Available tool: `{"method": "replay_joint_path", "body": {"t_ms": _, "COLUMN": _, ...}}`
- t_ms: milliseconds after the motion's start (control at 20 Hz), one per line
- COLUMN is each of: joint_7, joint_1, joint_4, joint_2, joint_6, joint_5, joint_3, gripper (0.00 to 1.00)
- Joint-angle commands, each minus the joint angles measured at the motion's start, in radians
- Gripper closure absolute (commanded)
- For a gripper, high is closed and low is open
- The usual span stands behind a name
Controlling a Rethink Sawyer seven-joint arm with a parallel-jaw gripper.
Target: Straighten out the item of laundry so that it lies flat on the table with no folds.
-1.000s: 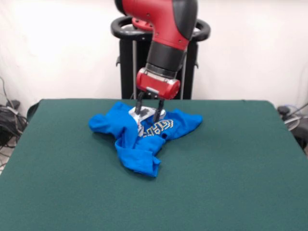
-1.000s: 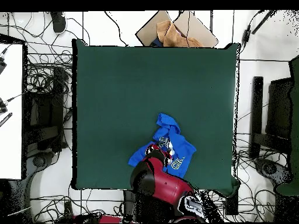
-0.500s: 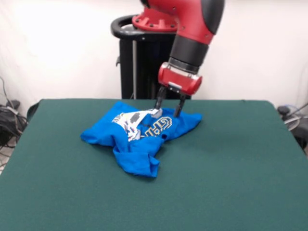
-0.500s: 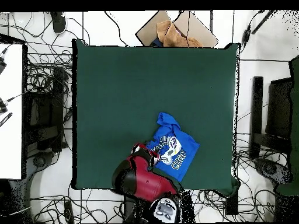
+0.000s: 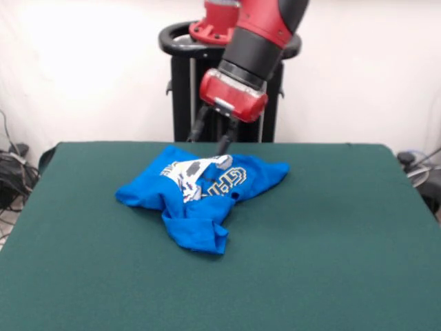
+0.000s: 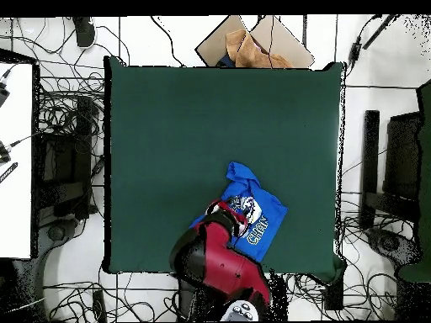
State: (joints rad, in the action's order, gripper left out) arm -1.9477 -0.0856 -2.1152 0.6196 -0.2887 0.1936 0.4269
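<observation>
Overhead, the hand [image 5: 211,140] hangs tilted, fingers apart, above the rumpled T-shirt [image 5: 200,193].

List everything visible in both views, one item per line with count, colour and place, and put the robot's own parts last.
T-shirt: one, bright blue with a white print, crumpled with folds, on the table's robot-side half.
Table: one, dark green, filling most of both views.
Cardboard pieces: a few, brown, on the floor beyond the table's top edge in the overhead view.
Cables: many, black, on the floor around the table.
Pedestal: one, black, behind the table.
Arm: one, red and black, reaching down over the shirt.
Gripper: one, black fingers, open, raised just above the shirt's rear edge, holding nothing.
</observation>
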Motion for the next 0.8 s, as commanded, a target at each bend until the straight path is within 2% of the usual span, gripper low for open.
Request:
{"method": "replay_joint_path", "body": {"t_ms": 50, "joint_7": -0.058, "joint_1": 0.073, "joint_4": 0.151, "joint_2": -0.028, "joint_6": -0.015, "joint_5": -0.043, "joint_3": 0.005, "gripper": 0.0}}
{"method": "replay_joint_path", "body": {"t_ms": 250, "joint_7": -0.093, "joint_1": 0.101, "joint_4": 0.165, "joint_2": -0.115, "joint_6": -0.106, "joint_5": -0.064, "joint_3": -0.016, "gripper": 0.0}}
{"method": "replay_joint_path", "body": {"t_ms": 500, "joint_7": -0.134, "joint_1": 0.094, "joint_4": 0.173, "joint_2": -0.257, "joint_6": -0.234, "joint_5": -0.054, "joint_3": -0.042, "gripper": 0.0}}
{"method": "replay_joint_path", "body": {"t_ms": 700, "joint_7": -0.132, "joint_1": 0.09, "joint_4": 0.192, "joint_2": -0.324, "joint_6": -0.261, "joint_5": -0.037, "joint_3": -0.067, "gripper": 0.0}}
{"method": "replay_joint_path", "body": {"t_ms": 800, "joint_7": -0.14, "joint_1": 0.154, "joint_4": 0.205, "joint_2": -0.325, "joint_6": -0.232, "joint_5": -0.112, "joint_3": -0.139, "gripper": 0.0}}
